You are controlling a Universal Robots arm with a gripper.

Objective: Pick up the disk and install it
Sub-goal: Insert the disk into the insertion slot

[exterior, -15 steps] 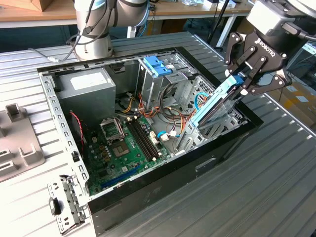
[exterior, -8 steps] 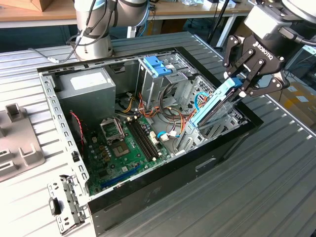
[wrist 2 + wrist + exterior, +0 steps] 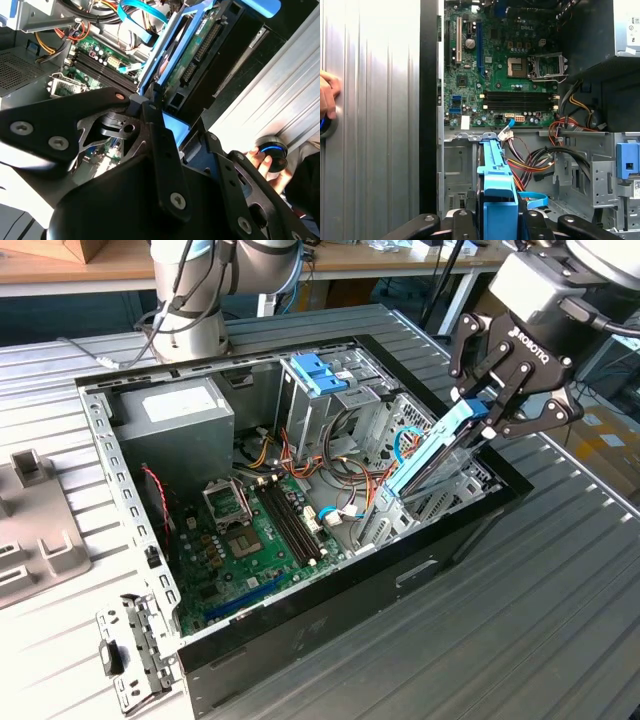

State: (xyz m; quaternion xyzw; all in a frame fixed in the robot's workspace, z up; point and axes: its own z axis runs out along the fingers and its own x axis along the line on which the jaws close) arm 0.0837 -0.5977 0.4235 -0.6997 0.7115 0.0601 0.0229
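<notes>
The grey jointed robot arm [image 3: 190, 300] rises behind the open black computer case [image 3: 330, 625], which lies on a ribbed metal table [image 3: 560, 620]. Its wrist comes in high at the exterior view's right and leans down over that end of the case. The black two-fingered gripper [image 3: 487, 416] at its tip is clamped tight on the disk [image 3: 430, 455], a flat dark grey hard drive in a light-blue plastic carrier frame. The fingers [image 3: 156, 120] pinch the end with the brighter blue tab. The disk hangs from them steeply tilted, with its held end above the case wall and its far end down inside the case among the bare metal drive bays [image 3: 450, 502]. Whether that lower end touches the metal I cannot tell. In the first wrist view the disk runs edge-on straight out from the gripper toward the green motherboard [image 3: 495, 75], with orange and black cables [image 3: 540, 160] just beside it.
</notes>
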